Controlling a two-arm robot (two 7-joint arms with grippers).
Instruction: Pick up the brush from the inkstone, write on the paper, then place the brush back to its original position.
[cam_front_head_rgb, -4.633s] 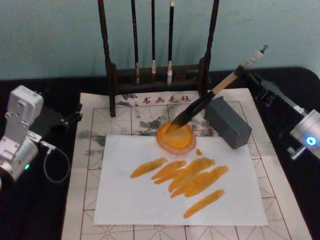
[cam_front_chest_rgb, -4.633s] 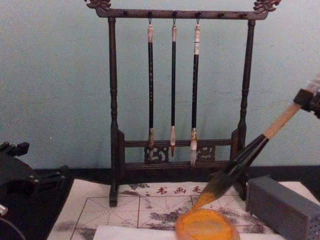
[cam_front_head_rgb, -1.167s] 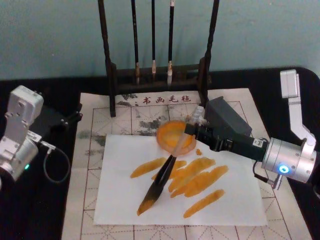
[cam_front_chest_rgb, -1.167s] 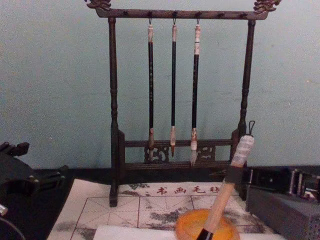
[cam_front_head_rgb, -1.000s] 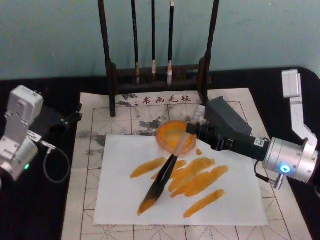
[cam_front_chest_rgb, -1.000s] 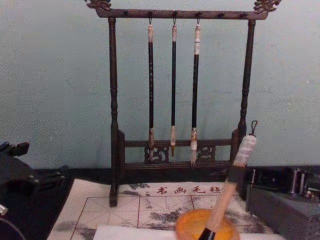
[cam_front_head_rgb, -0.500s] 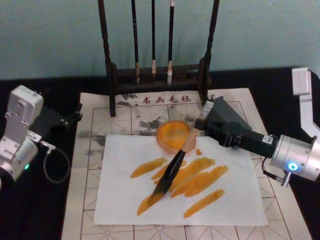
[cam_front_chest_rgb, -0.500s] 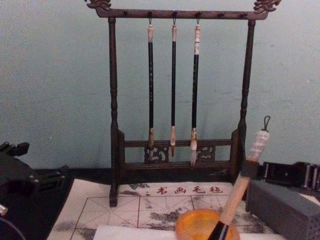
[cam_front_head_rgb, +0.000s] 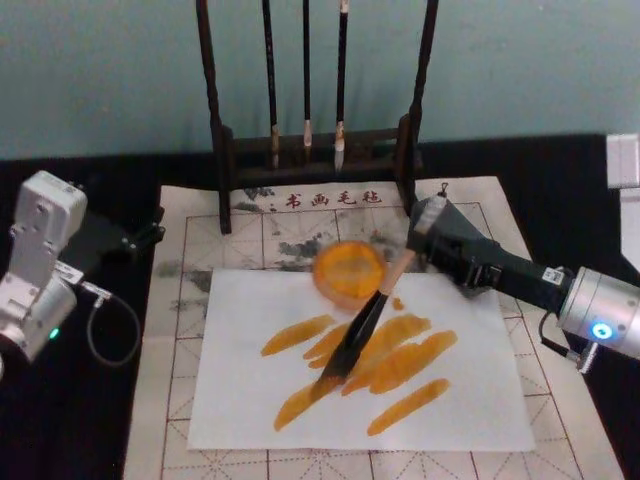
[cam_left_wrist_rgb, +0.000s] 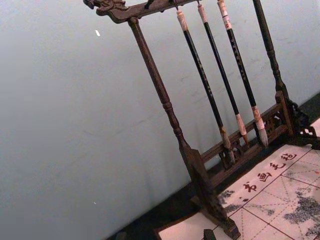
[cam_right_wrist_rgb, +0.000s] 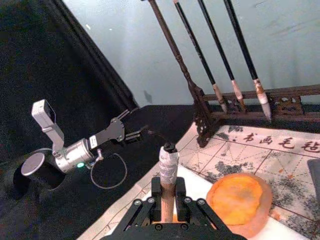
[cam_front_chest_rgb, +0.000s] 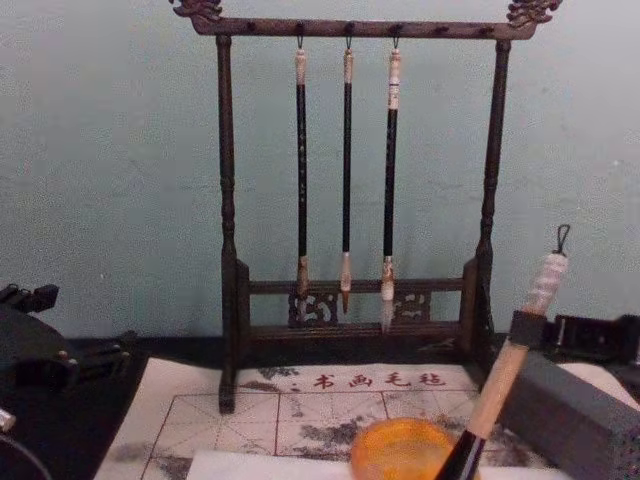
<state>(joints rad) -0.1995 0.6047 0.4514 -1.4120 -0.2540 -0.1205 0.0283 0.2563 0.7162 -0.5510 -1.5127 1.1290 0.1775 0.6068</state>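
Right end effector (cam_front_head_rgb: 428, 228): clenched on the upper handle of the brush (cam_front_head_rgb: 375, 305), just under its whitish wrapped end.
Brush: slants down and leftward from the end effector, past the inkstone (cam_front_head_rgb: 348, 272). Its bristles lie among the orange strokes on the paper (cam_front_head_rgb: 470, 400), probably touching it, though contact is hard to confirm.
Left end effector (cam_front_head_rgb: 148, 236): held still above the tabletop, well apart to the left.
Risk, smearing: a low carry back toward the inkstone could drag wet bristles through the finished strokes.
Risk, knock: the handle passes just beside the inkstone rim, so a sideways swing could nudge it.
Risk, paper: too much downward pressure could shift the loose sheet on the mat (cam_front_head_rgb: 200, 230).
Change: half a second ago the bristle tip sat farther from the end effector, near the paper's lower left. Since then the end effector has drawn back rightward, leaving a fresh orange stroke.
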